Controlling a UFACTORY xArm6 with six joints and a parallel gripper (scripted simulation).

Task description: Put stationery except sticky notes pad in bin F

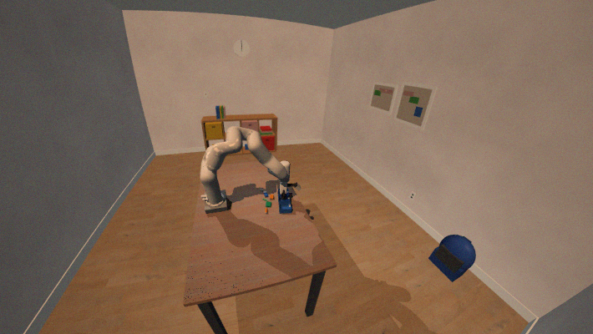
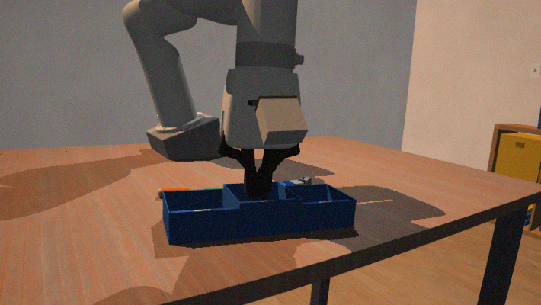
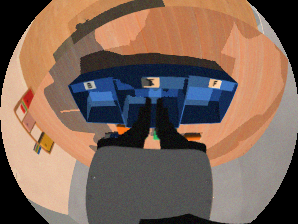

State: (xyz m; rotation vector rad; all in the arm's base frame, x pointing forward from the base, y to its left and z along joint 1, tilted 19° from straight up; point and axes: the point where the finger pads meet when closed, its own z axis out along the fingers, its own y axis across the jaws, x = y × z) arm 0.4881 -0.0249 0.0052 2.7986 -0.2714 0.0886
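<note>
A blue bin with three compartments (image 2: 259, 213) stands on the table; it also shows in the top view (image 1: 285, 204) and the wrist view (image 3: 153, 92). Its outer letter marks are B and F. My gripper (image 2: 257, 196) points straight down with its fingertips inside the middle compartment. The fingers are shut, and I see nothing held between them. In the wrist view my gripper (image 3: 153, 105) shows a spot of green in the gap between its fingers. An orange pen-like thing (image 2: 173, 189) lies on the table behind the left compartment. A small grey thing (image 2: 301, 181) lies behind the right compartment.
Small green (image 1: 266, 201), orange (image 1: 271, 196) and blue (image 1: 265, 194) things lie on the table between the bin and the arm's base (image 1: 216, 204). The gripper's shadow lies to the right of the bin near the table's edge.
</note>
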